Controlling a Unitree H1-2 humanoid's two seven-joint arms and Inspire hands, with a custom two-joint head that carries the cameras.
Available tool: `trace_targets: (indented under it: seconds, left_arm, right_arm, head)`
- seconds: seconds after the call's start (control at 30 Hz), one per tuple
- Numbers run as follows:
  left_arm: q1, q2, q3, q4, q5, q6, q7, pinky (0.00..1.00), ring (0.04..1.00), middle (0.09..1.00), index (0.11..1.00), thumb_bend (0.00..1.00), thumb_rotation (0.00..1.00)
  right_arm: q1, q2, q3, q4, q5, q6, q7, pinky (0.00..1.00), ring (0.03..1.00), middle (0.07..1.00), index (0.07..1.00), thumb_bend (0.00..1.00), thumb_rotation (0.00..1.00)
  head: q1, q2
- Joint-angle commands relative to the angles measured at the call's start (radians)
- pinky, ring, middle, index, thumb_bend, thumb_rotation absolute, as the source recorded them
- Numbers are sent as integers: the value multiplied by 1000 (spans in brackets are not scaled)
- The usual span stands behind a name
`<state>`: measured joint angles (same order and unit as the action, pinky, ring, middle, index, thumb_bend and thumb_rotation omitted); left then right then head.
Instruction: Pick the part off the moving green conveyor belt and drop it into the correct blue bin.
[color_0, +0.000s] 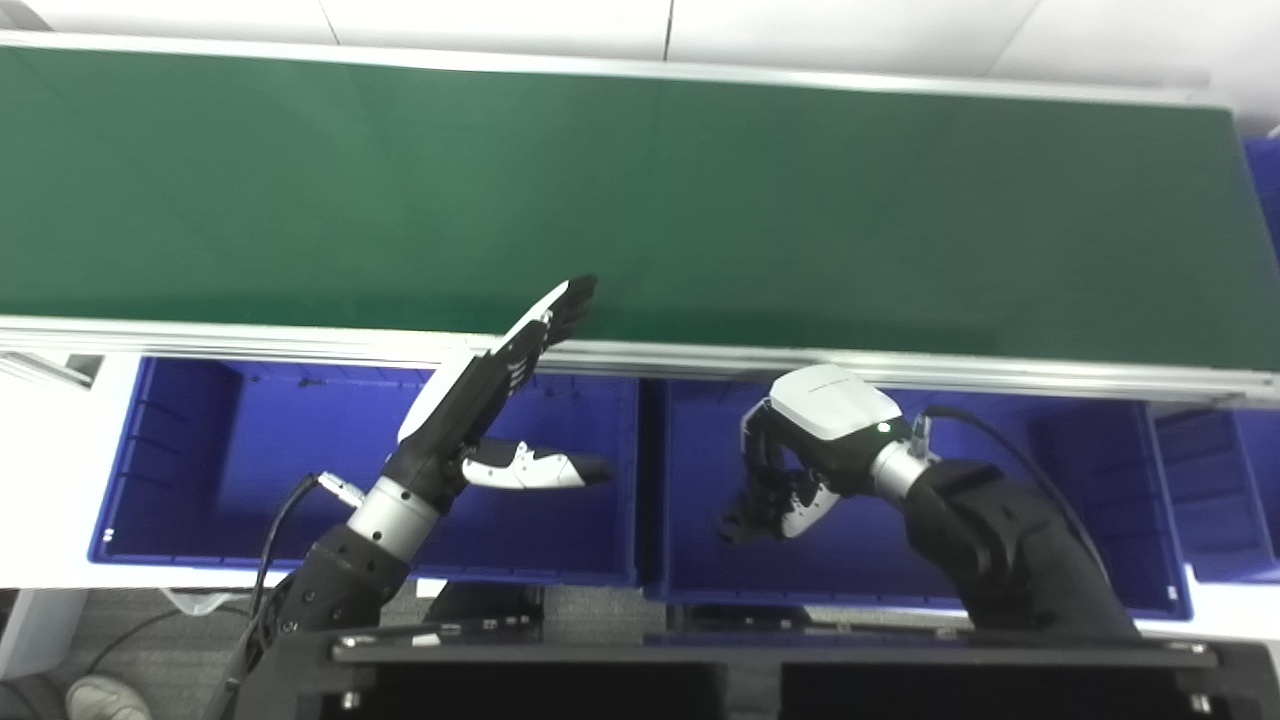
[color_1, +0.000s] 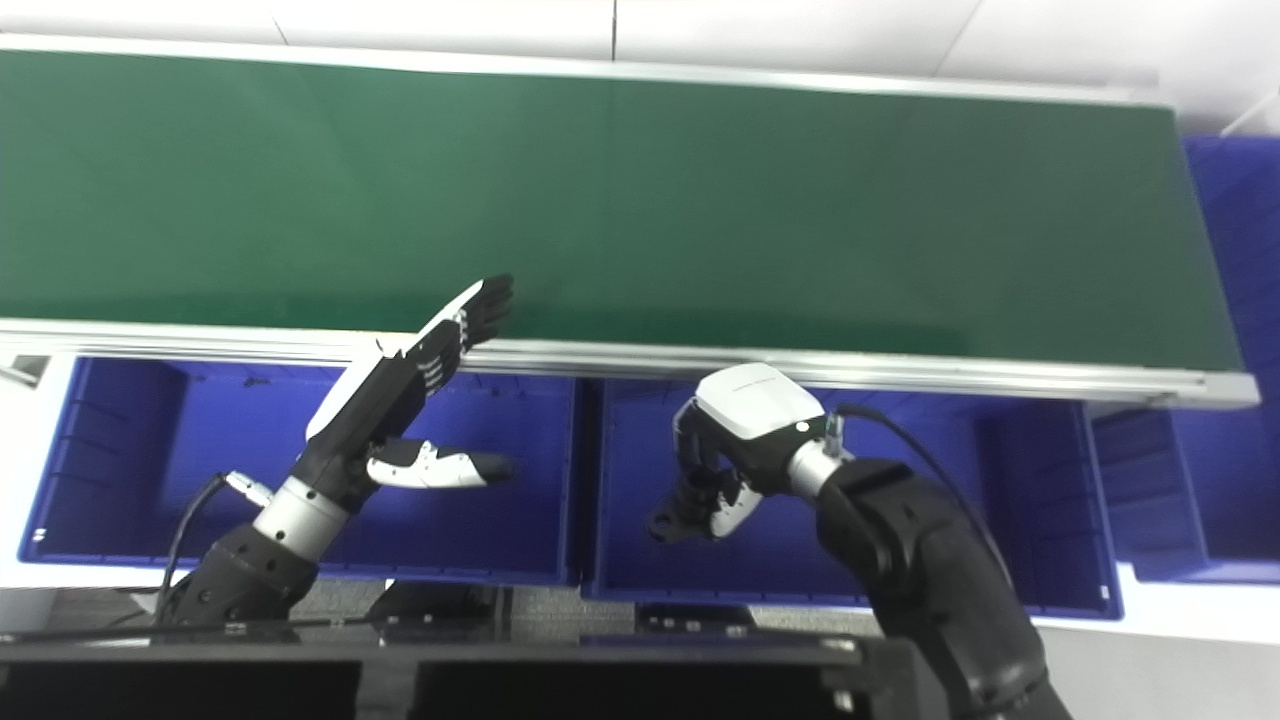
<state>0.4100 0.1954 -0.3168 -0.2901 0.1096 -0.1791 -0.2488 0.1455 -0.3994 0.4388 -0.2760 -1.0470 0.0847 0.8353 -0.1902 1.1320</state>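
Note:
The green conveyor belt (color_0: 700, 200) runs across the upper picture, and no part shows on it. My left hand (color_0: 480, 400) is open over the left blue bin (color_0: 200, 450). Its fingers (color_0: 560, 310) stretch flat up to the belt's near rail and its thumb juts right. My right hand (color_0: 810, 450) hangs inside the middle blue bin (color_0: 1000, 560), fingers curled down toward the thumb. A dark tip shows at the fingertips (color_0: 740, 525). I cannot tell whether it is a held part.
A third blue bin (color_0: 1210, 500) stands at the right. Another blue container (color_1: 1230, 200) lies past the belt's right end. The belt's silver rail (color_0: 900, 365) crosses just behind the bins. A black frame (color_0: 700, 660) spans the bottom edge.

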Motion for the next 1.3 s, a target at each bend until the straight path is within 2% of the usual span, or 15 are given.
trace_targets:
  seconds: [0.0, 0.13, 0.27, 0.37, 0.4, 0.5, 0.57, 0.67, 0.73, 0.83, 0.97, 1.0, 1.07, 1.13, 1.27]
  left_arm:
    - [7, -4, -8, -35, 6, -21, 0, 932, 950, 966, 955, 861, 427]
    - [25, -7, -17, -56, 6, -19, 1, 928, 948, 966, 954, 853, 419]
    - [44, -7, -27, -73, 22, -16, 3, 927, 948, 960, 953, 858, 421]
    - [60, -9, -33, -80, 44, -22, 12, 915, 944, 956, 950, 864, 426]
    - [68, -8, -35, -83, 37, -19, 9, 913, 944, 955, 950, 865, 428]
    - [86, -6, -40, -86, 25, -21, 6, 932, 957, 968, 950, 867, 417]
    - [92, -6, -40, -80, 31, -35, 9, 915, 955, 970, 948, 867, 418]
    - [100, -6, -41, -74, 39, -41, 14, 900, 952, 969, 947, 873, 430]
    - [103, -4, -40, -67, 35, -46, 14, 911, 956, 972, 948, 874, 430]
    - [108, -5, -32, -50, 49, -66, 25, 899, 949, 968, 947, 880, 435]
    - [103, -1, -25, -17, 72, -110, 36, 871, 937, 959, 953, 874, 470]
    - [102, 0, -24, -8, 69, -119, 37, 859, 935, 960, 954, 872, 469]
    - [101, 4, -21, 9, 59, -138, 39, 828, 926, 963, 956, 868, 460]
    - [101, 3, -18, 22, 58, -152, 42, 811, 921, 964, 956, 866, 456]
    - [97, -1, -15, 33, 37, -152, 34, 867, 940, 971, 957, 870, 445]
  right_arm:
    - [-14, -13, -1, -45, 11, 61, 88, 820, 906, 926, 901, 576, 661]
    - [6, -23, -17, -120, 20, 130, 194, 908, 975, 986, 952, 622, 838]
    - [38, -41, -36, -195, 25, 144, 213, 913, 968, 981, 954, 664, 913]
    - [79, -44, -83, -271, 70, 153, 195, 913, 933, 942, 938, 670, 873]
    - [90, -42, -112, -315, 102, 180, 209, 912, 926, 935, 935, 669, 865]
    - [117, -35, -180, -418, 187, 249, 233, 817, 875, 891, 912, 693, 834]
    - [153, -22, -230, -474, 263, 282, 201, 726, 821, 844, 885, 715, 789]
    - [221, 10, -290, -542, 344, 282, 110, 699, 789, 816, 865, 728, 765]
    - [265, 40, -318, -564, 384, 264, 32, 675, 765, 795, 828, 729, 692]
    - [383, 137, -369, -545, 507, 130, -196, 640, 734, 770, 789, 702, 608]
    - [496, 224, -359, -466, 586, -34, -393, 689, 765, 796, 819, 678, 633]
    - [515, 239, -349, -438, 598, -86, -435, 703, 774, 803, 827, 671, 622]
    - [543, 263, -328, -383, 617, -167, -502, 718, 785, 819, 845, 663, 590]
    - [560, 282, -307, -336, 632, -215, -548, 719, 788, 835, 864, 668, 584]
    - [567, 296, -268, -283, 648, -228, -593, 745, 824, 882, 920, 705, 558]
  head:
    - [1, 1]
    - [-7, 14]
    - [5, 19]
    - [12, 18]
    - [19, 15]
    - [27, 6]
    - [33, -2]
    - [37, -12]
    - [45, -24]
    - [73, -58]
    - [92, -104]
    - [100, -127]
    - [110, -154]
    - [118, -171]
    - [119, -198]
